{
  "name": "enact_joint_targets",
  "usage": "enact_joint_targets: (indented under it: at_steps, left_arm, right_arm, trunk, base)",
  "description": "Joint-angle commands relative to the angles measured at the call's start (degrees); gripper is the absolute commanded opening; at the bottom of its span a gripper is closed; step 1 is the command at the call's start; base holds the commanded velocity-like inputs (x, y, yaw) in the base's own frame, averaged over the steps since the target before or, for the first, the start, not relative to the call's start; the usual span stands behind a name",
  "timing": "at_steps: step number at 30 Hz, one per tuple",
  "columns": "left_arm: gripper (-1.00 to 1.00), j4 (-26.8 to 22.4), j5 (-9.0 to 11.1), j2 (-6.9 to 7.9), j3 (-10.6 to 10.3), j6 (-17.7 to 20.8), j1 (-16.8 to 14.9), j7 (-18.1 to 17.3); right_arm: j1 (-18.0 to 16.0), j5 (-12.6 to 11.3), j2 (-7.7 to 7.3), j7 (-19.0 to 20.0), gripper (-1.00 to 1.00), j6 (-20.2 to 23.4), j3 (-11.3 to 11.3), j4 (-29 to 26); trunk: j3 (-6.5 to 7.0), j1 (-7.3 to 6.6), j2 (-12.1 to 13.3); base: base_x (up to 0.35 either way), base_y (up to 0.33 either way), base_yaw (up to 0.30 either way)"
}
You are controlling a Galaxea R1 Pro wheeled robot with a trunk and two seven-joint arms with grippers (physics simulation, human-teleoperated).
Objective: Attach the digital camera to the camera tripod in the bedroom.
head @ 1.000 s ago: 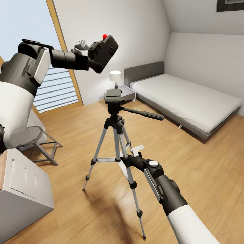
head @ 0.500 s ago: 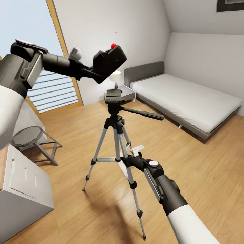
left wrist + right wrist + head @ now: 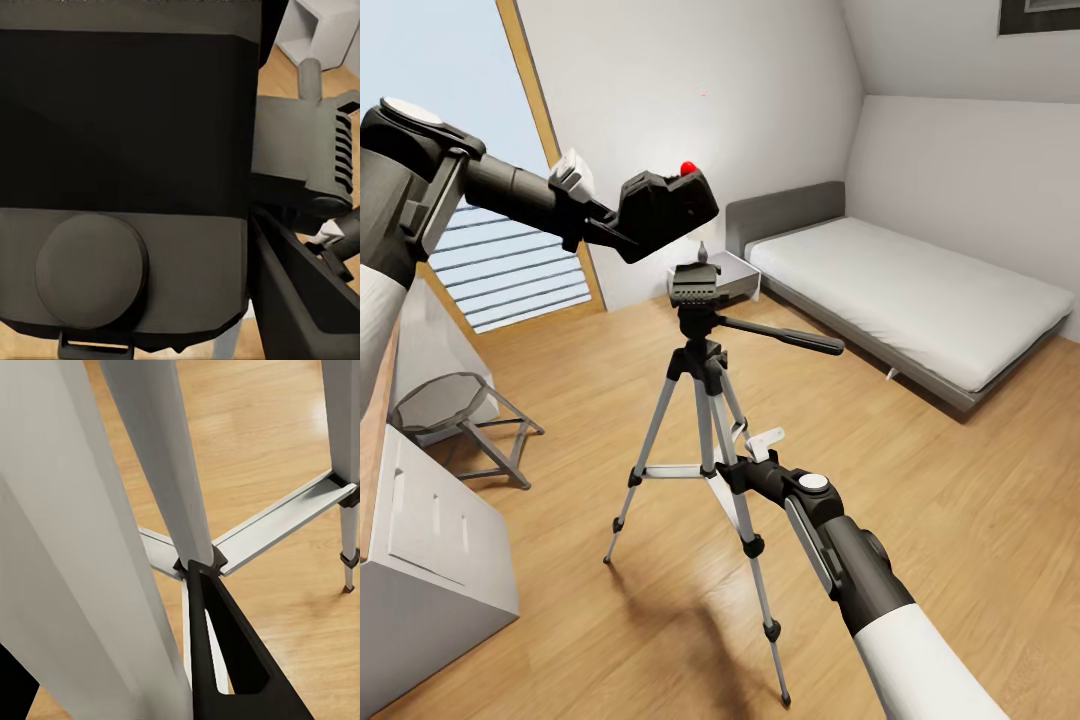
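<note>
Camera (image 3: 660, 208) pinched in my left gripper (image 3: 612, 222), just above the tripod (image 3: 705, 400) head, not mounted yet; right gripper (image 3: 745, 462) clamps a leg.

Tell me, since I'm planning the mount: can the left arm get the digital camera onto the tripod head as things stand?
Probably yes. The left gripper holds the digital camera just above and left of the camera tripod head, with open air between.

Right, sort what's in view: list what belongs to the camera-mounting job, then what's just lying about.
Job in hand:
- digital camera, held in the left gripper above the tripod head
- camera tripod, standing on the wood floor, with the right gripper at one leg

Lying about:
- bed
- bedside table
- round grey stool
- white drawer unit
</note>
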Motion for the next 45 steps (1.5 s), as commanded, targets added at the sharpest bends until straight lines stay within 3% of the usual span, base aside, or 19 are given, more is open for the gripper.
enact_joint_targets:
  at_steps: [1,17,23,33,37,38,42,43,45]
  left_arm:
    - [-1.00,-0.01,0.07,0.04,-0.19,0.50,-0.10,-0.13]
    - [-1.00,-0.86,-0.34,-0.79,-0.04,2.63,-0.12,6.54]
    - [-1.00,-2.42,-4.33,-1.35,-0.06,4.74,-1.15,5.74]
    - [-1.00,-2.45,-9.98,-5.83,-0.14,4.96,-2.84,4.12]
    - [-1.00,-1.08,-11.87,-7.90,-0.15,4.97,-6.44,2.59]
    - [-1.00,-0.46,-12.27,-8.49,-0.25,4.97,-7.27,0.64]
    - [-1.00,-0.51,-14.18,-8.43,-0.40,4.87,-7.69,-3.04]
    - [-1.00,-1.24,-17.49,-7.99,-0.41,4.41,-7.80,-4.98]
    - [-1.00,-1.56,-18.53,-7.73,-0.45,4.16,-7.83,-5.55]
  right_arm:
    - [-0.04,3.54,0.00,-0.31,-1.00,0.17,-0.11,3.74]
    - [-0.04,3.60,-0.04,-0.38,-1.00,0.17,-0.15,3.61]
    - [-0.04,3.67,-0.08,-0.37,-1.00,0.17,-0.11,3.61]
    - [-0.05,3.68,-0.09,-0.35,-1.00,0.17,-0.13,3.61]
    - [-0.07,3.69,-0.09,-0.33,-1.00,0.17,-0.18,3.61]
    - [-0.05,3.69,-0.09,-0.32,-1.00,0.19,-0.17,3.61]
    - [-0.04,3.69,-0.09,-0.31,-1.00,0.17,-0.18,3.61]
    - [-0.06,3.69,-0.09,-0.33,-1.00,0.17,-0.17,3.66]
    - [-0.05,3.69,-0.09,-0.33,-1.00,0.17,-0.18,3.74]
  trunk:
    - [-0.11,0.04,-0.10]
    - [-0.11,0.04,-0.10]
    - [-0.11,0.04,-0.10]
    - [-0.11,0.04,-0.10]
    - [-0.11,0.04,-0.10]
    - [-0.11,0.04,-0.10]
    - [-0.11,0.04,-0.10]
    - [-0.11,0.04,-0.10]
    - [-0.11,0.04,-0.10]
  base:
    - [0.000,0.000,0.000]
    - [0.000,0.000,0.000]
    - [0.000,0.000,0.000]
    - [0.000,0.000,0.000]
    - [0.000,0.000,0.000]
    - [0.000,0.000,0.000]
    - [0.000,0.000,0.000]
    - [0.000,0.000,0.000]
    - [0.000,0.000,0.000]
